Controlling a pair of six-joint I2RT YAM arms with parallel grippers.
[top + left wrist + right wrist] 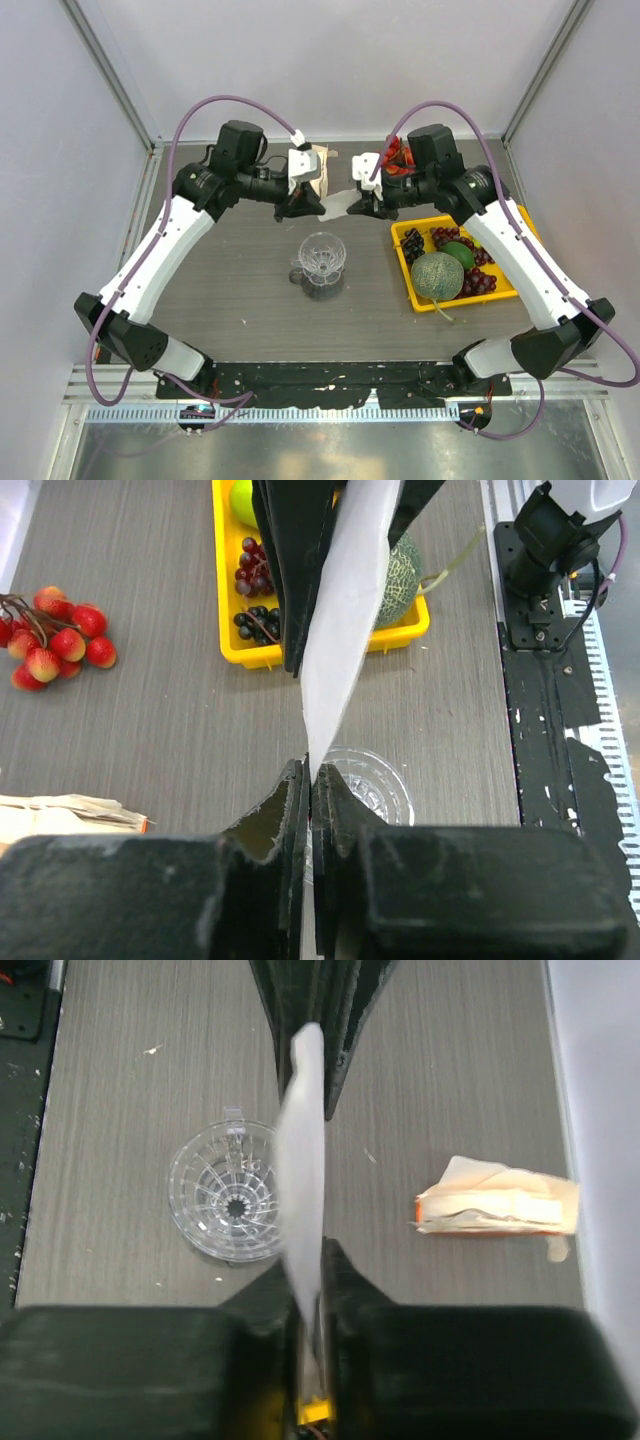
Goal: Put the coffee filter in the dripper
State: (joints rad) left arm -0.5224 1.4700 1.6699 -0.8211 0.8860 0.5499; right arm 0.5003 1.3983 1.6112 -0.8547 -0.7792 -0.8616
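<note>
The coffee filter (pixel 338 206), a thin white sheet, hangs stretched between my two grippers above the back of the table. My left gripper (pixel 312 207) is shut on one tip of it; in the left wrist view the filter (pixel 340 630) runs up from my left gripper (pixel 310 770) to the other arm's black fingers. My right gripper (pixel 322 1250) is shut on the opposite edge of the filter (pixel 303 1160). The clear ribbed dripper (pixel 323 258) stands on the table in front of and below the filter, also seen as the dripper (pixel 225 1195) and the dripper (pixel 375 785).
A beige pack of stacked filters (pixel 497 1203) lies at the back behind the left gripper. A yellow tray (pixel 405 265) at the right holds a melon (pixel 436 277), grapes and green fruit. A bunch of red berries (pixel 55 640) lies at the back.
</note>
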